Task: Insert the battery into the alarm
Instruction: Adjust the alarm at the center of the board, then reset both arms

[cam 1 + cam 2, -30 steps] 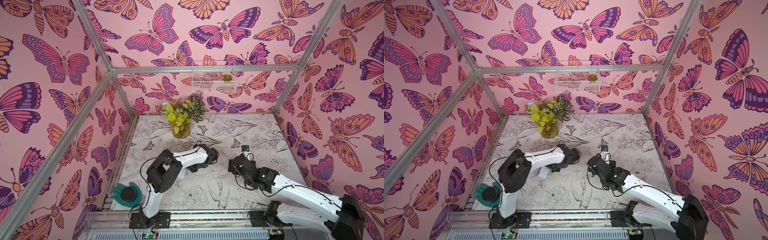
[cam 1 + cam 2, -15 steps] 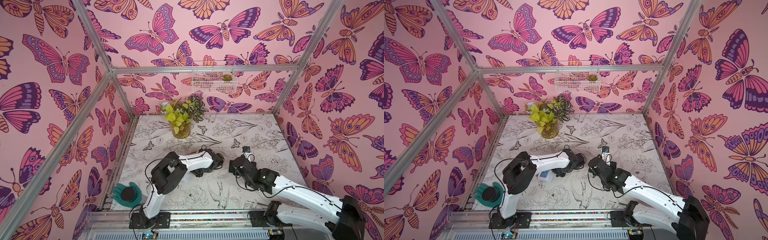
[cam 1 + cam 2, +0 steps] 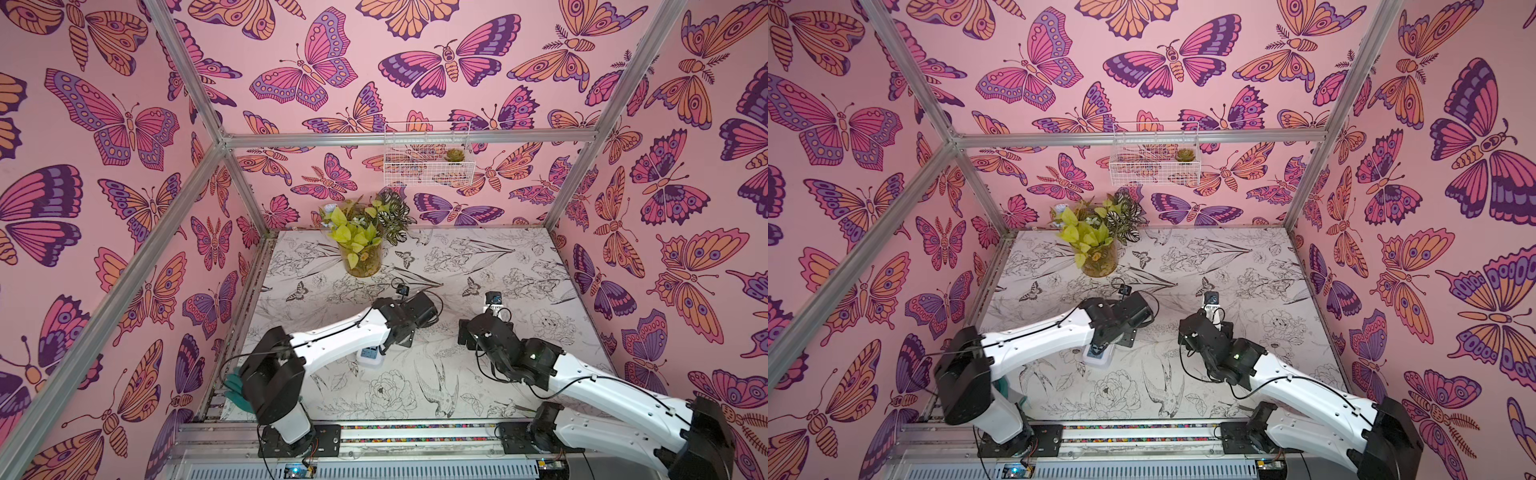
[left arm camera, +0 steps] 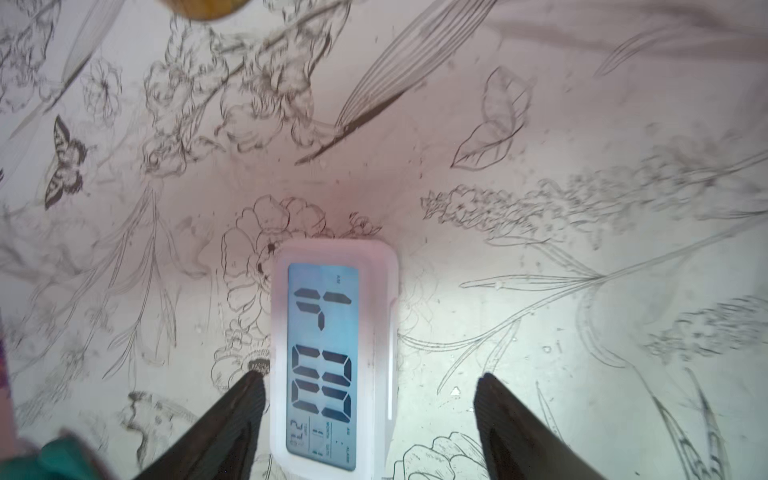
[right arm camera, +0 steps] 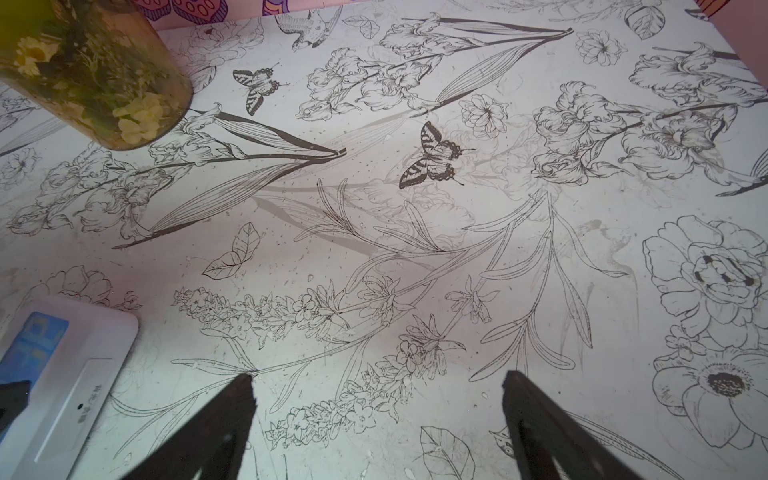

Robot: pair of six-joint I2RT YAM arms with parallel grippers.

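The alarm (image 4: 332, 357) lies face up on the table, its blue-lit screen showing dark digits. It shows in both top views as a small white block (image 3: 370, 356) (image 3: 1098, 356) half under the left wrist. My left gripper (image 4: 370, 376) is open over it. One finger (image 4: 232, 419) stands close beside one long side of the alarm, while the other finger (image 4: 515, 428) is well clear of the opposite side. My right gripper (image 5: 378, 375) is open over bare table, with the alarm (image 5: 62, 374) off to one side. The battery is out of view.
A glass vase of leafy plants (image 3: 361, 257) stands at the back of the table. A white wire basket (image 3: 428, 160) hangs on the back wall. A teal object (image 3: 237, 386) sits by the left arm's base. Pink walls close in three sides.
The left wrist has swung to the right over the table and its jaws have spread wider around the alarm. The right arm has hardly moved.
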